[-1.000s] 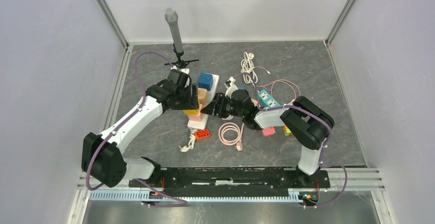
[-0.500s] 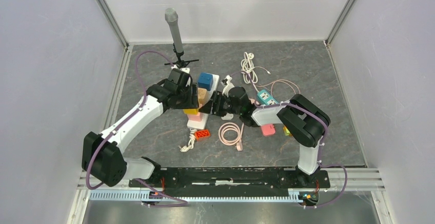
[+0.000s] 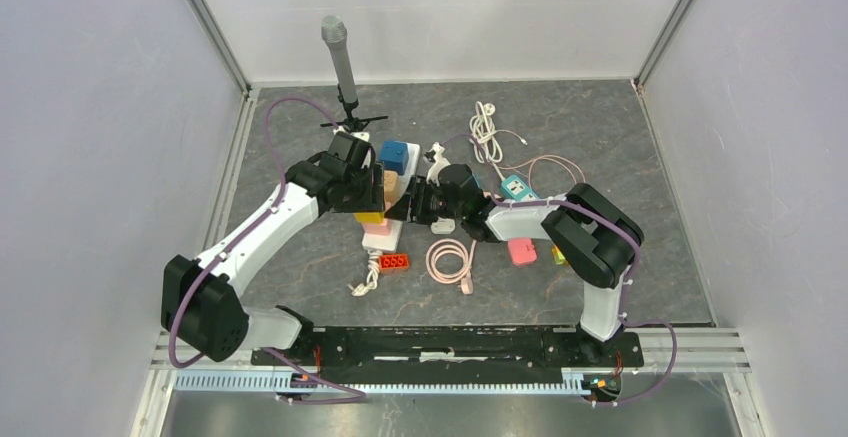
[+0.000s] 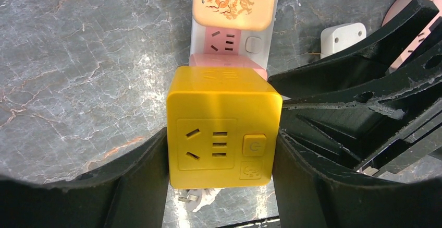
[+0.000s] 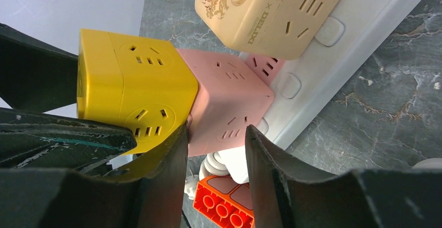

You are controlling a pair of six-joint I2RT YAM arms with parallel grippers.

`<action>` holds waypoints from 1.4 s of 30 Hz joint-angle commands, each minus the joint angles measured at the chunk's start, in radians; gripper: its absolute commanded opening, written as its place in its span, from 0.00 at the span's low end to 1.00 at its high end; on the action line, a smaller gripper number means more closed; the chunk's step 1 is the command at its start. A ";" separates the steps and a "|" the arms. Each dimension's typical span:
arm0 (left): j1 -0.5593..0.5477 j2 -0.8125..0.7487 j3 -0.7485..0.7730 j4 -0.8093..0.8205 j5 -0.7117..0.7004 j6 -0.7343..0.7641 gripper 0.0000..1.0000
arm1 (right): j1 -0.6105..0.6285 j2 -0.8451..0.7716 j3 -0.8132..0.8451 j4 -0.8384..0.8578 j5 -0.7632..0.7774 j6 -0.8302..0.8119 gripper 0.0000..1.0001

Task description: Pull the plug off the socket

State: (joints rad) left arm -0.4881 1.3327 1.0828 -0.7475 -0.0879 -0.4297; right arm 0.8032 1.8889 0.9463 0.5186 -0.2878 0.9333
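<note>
On my overhead feed the yellow cube plug (image 3: 372, 218) sits just left of centre, on the white power strip (image 3: 381, 242). In the left wrist view it fills the middle of the frame. The left gripper (image 4: 221, 160) is clamped on it, with one black finger flat against each side. Through the right wrist camera I see it at centre left, butted against the pink cube socket (image 5: 229, 103), with a beige cube (image 5: 266, 9) at the top. The right gripper (image 5: 215, 136) straddles the pink cube's lower corner, fingers apart. I cannot tell whether they press on it. An orange brick (image 5: 221, 202) lies at the bottom edge.
</note>
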 commanded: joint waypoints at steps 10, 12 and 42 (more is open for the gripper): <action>-0.003 -0.026 0.099 0.014 0.058 0.069 0.34 | 0.004 0.022 -0.009 -0.182 0.134 -0.116 0.39; 0.001 -0.024 0.101 0.019 0.082 0.052 0.33 | 0.004 0.020 -0.013 -0.167 0.130 -0.117 0.30; 0.000 0.075 0.098 -0.042 -0.035 0.010 0.54 | -0.002 0.027 -0.042 -0.018 -0.001 -0.063 0.15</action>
State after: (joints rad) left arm -0.4801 1.3979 1.1549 -0.8108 -0.0834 -0.3935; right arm 0.7975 1.8847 0.9710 0.5354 -0.2878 0.8783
